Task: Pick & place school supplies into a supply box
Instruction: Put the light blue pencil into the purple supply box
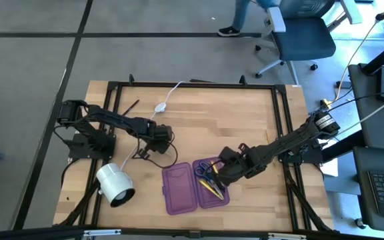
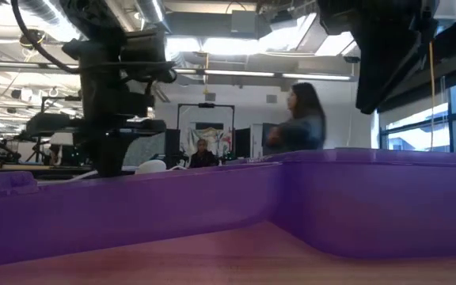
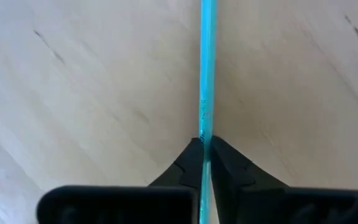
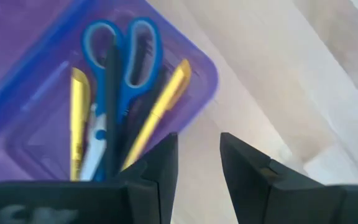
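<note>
My left gripper points down at the wooden table's left middle, shut on a thin teal pen. The purple supply box lies open near the front edge, its two halves flat on the table. Its right half holds blue-handled scissors, two yellow pens, two dark pens. My right gripper hovers open over that half's corner, nothing between its fingers. A dark pen lies loose at the far left. My left gripper pinches the teal pen's shaft between its two fingertips. The fingers come from above, pointing down, and lie across the pen. The pen runs level over the wood; I cannot tell whether it rests on the table or is lifted.
A white cylindrical lamp lies at the front left, beside the box. A white cable with an oval switch runs from the far edge toward my left gripper. In the low view the box wall fills the foreground; a person stands in the room behind.
</note>
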Robot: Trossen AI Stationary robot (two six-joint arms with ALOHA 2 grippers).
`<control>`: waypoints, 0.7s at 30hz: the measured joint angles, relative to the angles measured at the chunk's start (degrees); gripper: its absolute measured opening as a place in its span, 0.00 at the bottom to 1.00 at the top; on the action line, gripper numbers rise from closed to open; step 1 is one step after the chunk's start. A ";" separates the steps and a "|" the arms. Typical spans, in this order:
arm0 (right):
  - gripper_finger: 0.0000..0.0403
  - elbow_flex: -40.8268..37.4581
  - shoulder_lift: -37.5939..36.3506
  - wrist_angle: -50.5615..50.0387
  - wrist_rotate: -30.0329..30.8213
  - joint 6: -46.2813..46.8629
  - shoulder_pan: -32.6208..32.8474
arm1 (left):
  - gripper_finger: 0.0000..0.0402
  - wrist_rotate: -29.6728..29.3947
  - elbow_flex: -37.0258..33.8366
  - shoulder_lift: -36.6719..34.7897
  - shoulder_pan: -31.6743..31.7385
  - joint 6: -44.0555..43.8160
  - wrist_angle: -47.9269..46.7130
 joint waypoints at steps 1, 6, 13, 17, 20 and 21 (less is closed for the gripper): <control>0.31 -0.02 0.00 -0.53 0.00 0.34 0.00 | 0.02 0.00 0.00 -0.01 0.00 -0.92 0.77; 0.31 -0.02 0.00 -1.27 0.00 1.49 0.00 | 0.02 -0.13 0.00 -0.02 0.02 -7.40 3.59; 0.31 -0.02 0.02 -1.27 0.00 1.48 0.00 | 0.01 -0.18 0.13 -0.07 0.02 -12.09 3.29; 0.31 -0.02 0.02 -1.29 0.00 1.33 0.00 | 0.01 -0.20 1.88 -0.08 0.02 -14.00 2.57; 0.31 -0.02 0.02 -2.52 -0.02 1.22 0.00 | 0.02 -0.31 4.33 -0.09 0.00 -13.65 2.42; 0.31 -0.02 0.02 -3.39 -0.09 1.37 0.00 | 0.02 -0.31 5.37 -0.11 0.00 -13.22 2.27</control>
